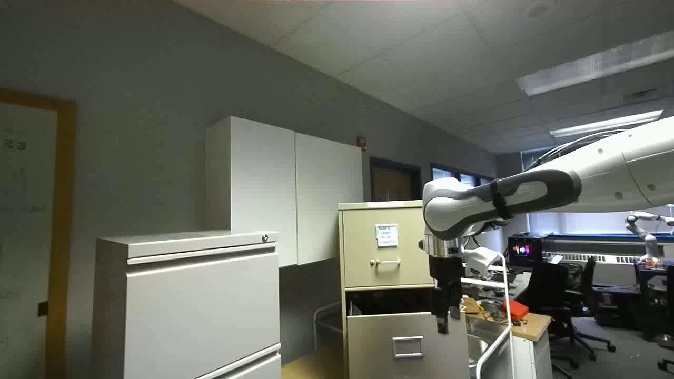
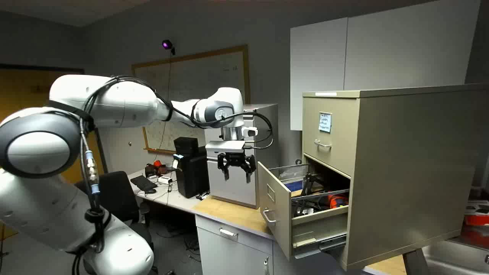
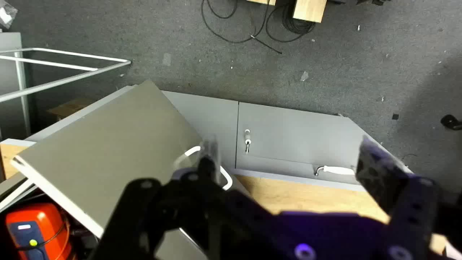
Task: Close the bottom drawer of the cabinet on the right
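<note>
Drawer (image 2: 282, 212): stiff metal by its look, loaded, likely heavy but should slide; push, no grip, above handle (image 2: 268, 218); claw (image 2: 237, 178) spread, holding nothing

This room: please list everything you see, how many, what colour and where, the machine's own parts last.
filing cabinet: one, beige, in front of the wall cupboard
bottom drawer: one, beige, pulled out of it
upper drawer: one, beige, shut, above that
second cabinet: one, pale grey, on the wooden counter
lower doors: at least two, grey, under the wooden counter
wall cupboard: one, white, on the wall
whiteboard: at least one, white, on the wall
chairs: several, black, on the floor
keyboard: one, black, on the desk
small items: uncounted, mixed colours, in the bottom drawer
distant arm: one, white, by the window
near arm: one, white, in both exterior views
tool: one, black, open, at that arm's end
</note>
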Robot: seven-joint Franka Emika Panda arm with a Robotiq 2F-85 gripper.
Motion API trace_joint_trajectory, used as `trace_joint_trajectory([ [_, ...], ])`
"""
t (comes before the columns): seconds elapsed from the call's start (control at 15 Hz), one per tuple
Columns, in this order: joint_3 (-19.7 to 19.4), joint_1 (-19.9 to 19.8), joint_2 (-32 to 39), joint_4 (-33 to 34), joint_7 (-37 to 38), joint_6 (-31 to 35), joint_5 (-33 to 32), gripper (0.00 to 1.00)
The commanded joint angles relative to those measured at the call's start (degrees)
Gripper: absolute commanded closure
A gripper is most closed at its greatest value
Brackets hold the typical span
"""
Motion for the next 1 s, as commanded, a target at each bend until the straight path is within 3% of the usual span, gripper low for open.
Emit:
trace_joint_trajectory([
  [0.0,0.2,-0.3,0.1,0.1,-0.1,0.0,0.1,0.00],
  [0.6,0.2,-0.3,0.0,0.2,-0.1,0.0,0.1,0.00],
  [0.93,1.6,-1.5,2.7,-0.8,6.6,5.3,-1.7,0.00],
])
